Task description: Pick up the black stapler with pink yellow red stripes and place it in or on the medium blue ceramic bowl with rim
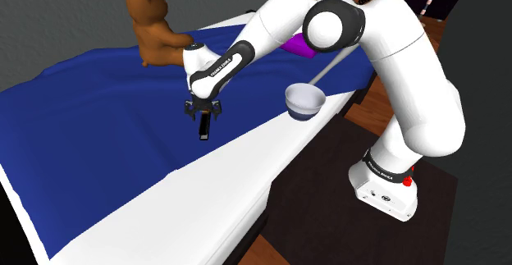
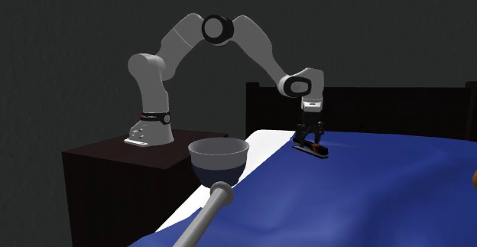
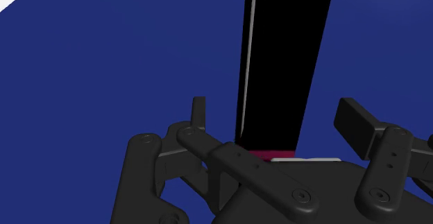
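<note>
The tool (image 1: 203, 116) stood wide astride the stapler (image 1: 203, 132), untouching, on the bed (image 1: 82, 124), at nine o'clock from the bowl (image 1: 305, 103). It seemed stiff, slick and light, best pinched across narrow sides, mid-length.

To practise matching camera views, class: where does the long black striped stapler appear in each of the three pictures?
Shoulder view: long black striped stapler left of centre, directly under the black claw.
Second exterior view: right of centre, below the claw.
Wrist view: stretching away from the claw.
Shared landmark: the dark blue bedspread beneath it.
</note>
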